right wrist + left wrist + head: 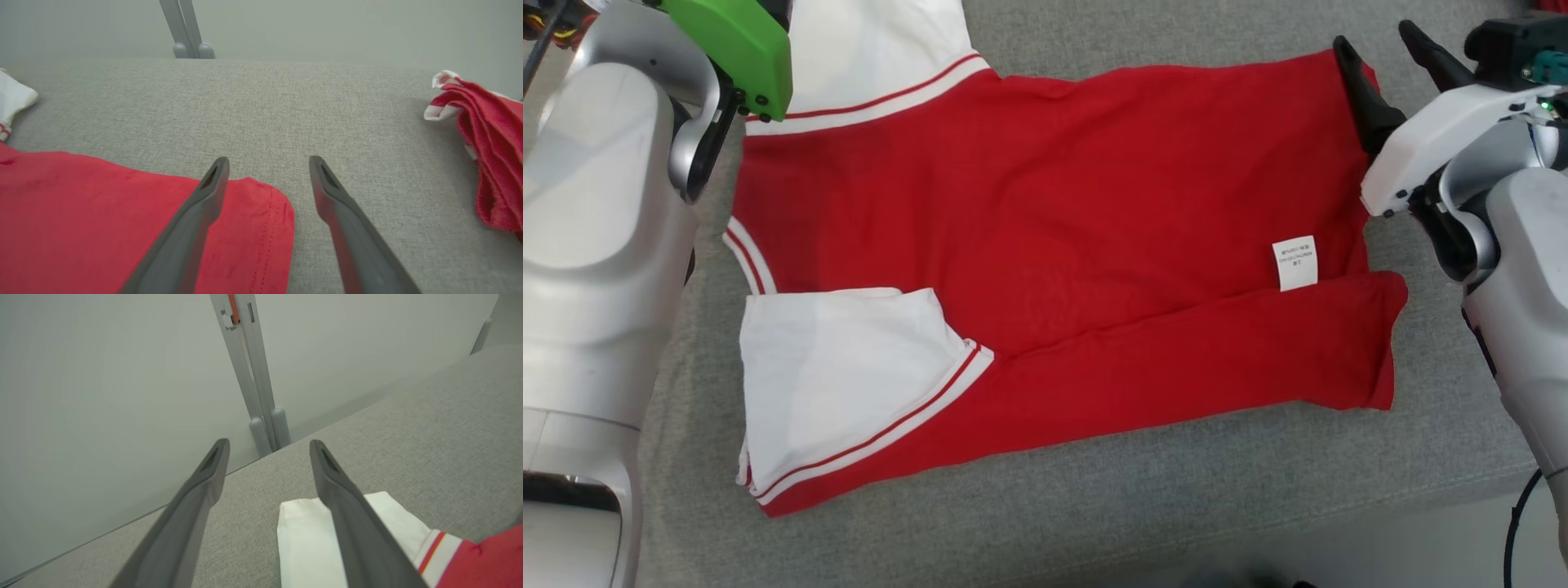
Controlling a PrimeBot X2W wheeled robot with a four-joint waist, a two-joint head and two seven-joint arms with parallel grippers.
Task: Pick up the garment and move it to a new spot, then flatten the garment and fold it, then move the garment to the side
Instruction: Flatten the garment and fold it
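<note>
While the red garment (1054, 245) lies spread on the grey table (1094, 506), both tools hang over its far edge. The garment has a soft red knit body, roughly rectangular, lying crosswise. Its white sleeves are edged in red-and-white striped ribbing. The near sleeve (841, 376) is folded in over the body as a blunt white wedge. The far sleeve (874, 57) sticks out toward the top of the head view. A long red strip is folded up along the near side, leaving a straight ridge. A small white rectangular label (1294, 263) lies flat on the red cloth near the hem end. The table top is coarse woven grey fabric, matte.

The left tool (267, 447) is released, its long dark tapered fingers spread with nothing between them. One finger crosses above the far sleeve's squared white end, but contact can't be judged from this angle. A glossy green cover (743, 49) sits on the left wrist.

The right tool (267, 163) is also released and empty. One finger is over the rounded, stitched hem corner and the other over bare table.

A crumpled red cloth (494, 151) with white trim lies well apart from the garment. A smooth pale wall and a grey post (249, 375) stand behind the table.
</note>
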